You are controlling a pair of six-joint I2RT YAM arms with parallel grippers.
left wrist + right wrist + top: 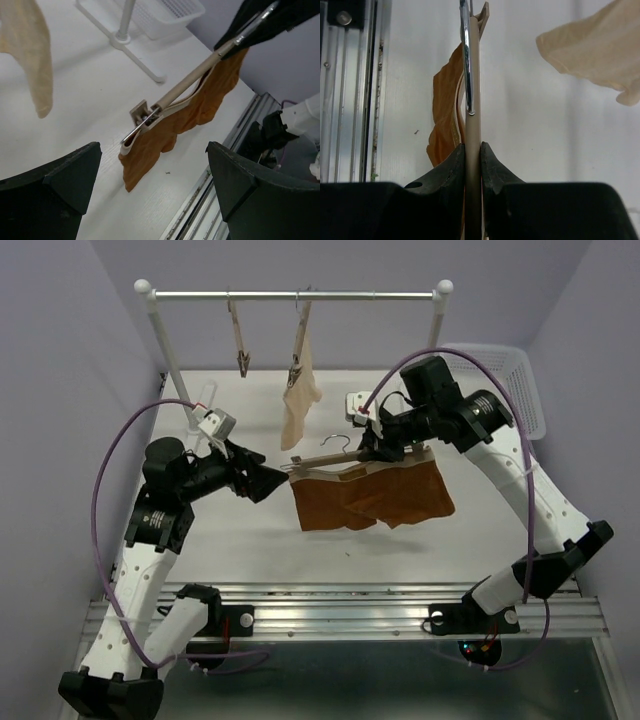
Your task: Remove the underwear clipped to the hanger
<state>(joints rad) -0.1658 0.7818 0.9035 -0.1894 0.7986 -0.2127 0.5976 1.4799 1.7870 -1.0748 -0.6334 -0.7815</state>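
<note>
My right gripper is shut on the beige bar of a hanger and holds it level above the table. Its fingers pinch the bar in the right wrist view. Rust-orange underwear hangs clipped under the bar, also in the left wrist view and the right wrist view. The hanger's end clip points toward my left gripper, which is open just left of it. Pale cream underwear hangs from a clip on the rail, also in the left wrist view.
A white rack with a grey rail stands at the back, a second hanger with a bare clip on it. A white basket sits at the back right. The table's metal front edge runs near the arm bases.
</note>
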